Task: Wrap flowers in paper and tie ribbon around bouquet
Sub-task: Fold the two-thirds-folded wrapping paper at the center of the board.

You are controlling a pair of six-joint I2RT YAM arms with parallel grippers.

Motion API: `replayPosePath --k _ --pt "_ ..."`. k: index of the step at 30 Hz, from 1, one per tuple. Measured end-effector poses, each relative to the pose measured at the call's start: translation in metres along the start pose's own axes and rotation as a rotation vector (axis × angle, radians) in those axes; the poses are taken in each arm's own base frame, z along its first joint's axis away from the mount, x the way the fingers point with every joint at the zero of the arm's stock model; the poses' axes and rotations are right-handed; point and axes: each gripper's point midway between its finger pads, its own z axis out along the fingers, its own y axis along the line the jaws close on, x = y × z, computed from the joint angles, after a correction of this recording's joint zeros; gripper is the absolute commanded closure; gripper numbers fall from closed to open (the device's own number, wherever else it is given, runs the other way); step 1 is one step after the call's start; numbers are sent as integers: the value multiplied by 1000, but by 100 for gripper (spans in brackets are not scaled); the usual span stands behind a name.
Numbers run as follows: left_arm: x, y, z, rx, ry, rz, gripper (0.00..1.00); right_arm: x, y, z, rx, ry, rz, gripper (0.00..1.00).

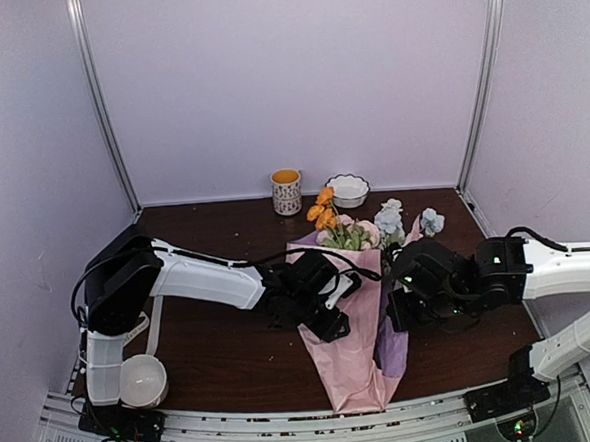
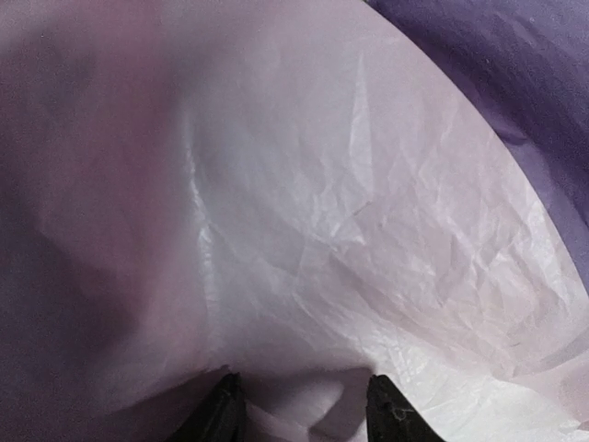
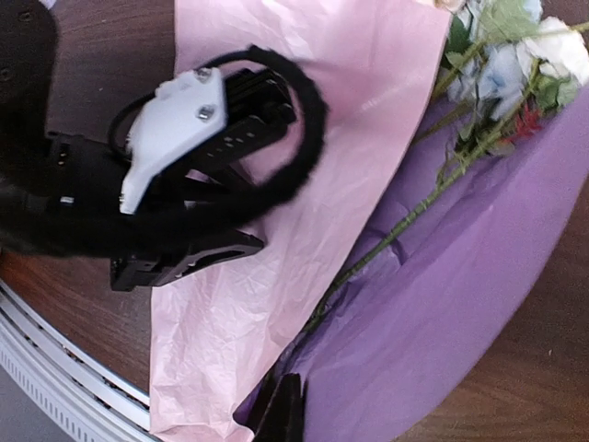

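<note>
The paper point(image 1: 350, 363) was thin and crinkly, so it could rip if the two grippers pulled away from each other. The flowers point(image 1: 352, 232) could also slip. Their green stems point(image 3: 396, 235) lay bare on the lilac side, and nothing held them down there. A quick tug on the paper could roll them out to the right. The right gripper might also lift with nothing in it, and then the lilac flap would just stay flat.

The bundle lay in the middle of the table point(image 1: 222, 336), between the two arms. The blooms were at the far end. The narrow end of the paper reached the near edge. The pink side was folded over from the left. The lilac side was spread out to the right, so the wrap was only half done.

The left gripper point(image 2: 306, 422) was on the left side of the bundle, right up against the pink paper. Its fingers point(image 2: 221, 416) were half spread, and a soft bump of pink paper sat between them and touched both. It was not yet holding that fold.

The right gripper point(image 3: 281, 411) was on the right side, at the near end of the lilac flap, just beside the pink edge. Its fingers were pressed tight together. That spot was dark, so a bit of paper edge may have been pinched there, but I could not be sure. The stems were a little farther off from it.
</note>
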Motion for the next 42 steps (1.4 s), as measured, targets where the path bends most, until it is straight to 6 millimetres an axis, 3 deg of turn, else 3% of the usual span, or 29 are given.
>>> replayPosePath --k 5,9,20,24,30,32,38,42 --pt "-2 -4 2 27 -25 -11 52 -12 25 -1 -111 -36 22 100" --pt "-7 -9 4 67 -70 -31 52 -16 45 10 -218 -48 61 100" --pt "-6 -14 1 118 -131 -100 52 0 55 63 -240 42 99 100" --pt "-2 -7 -12 82 -110 -143 52 11 52 79 -217 81 96 100" --pt "2 -12 -45 94 -125 -174 51 3 60 79 -257 66 68 100" --pt "5 -10 -60 90 -131 -193 51 6 56 88 -233 88 57 100" --pt "-2 11 -101 21 -219 -245 48 39 30 112 -106 218 10 100" --pt "11 41 -103 -66 -225 -333 46 36 29 110 -78 232 -24 100"
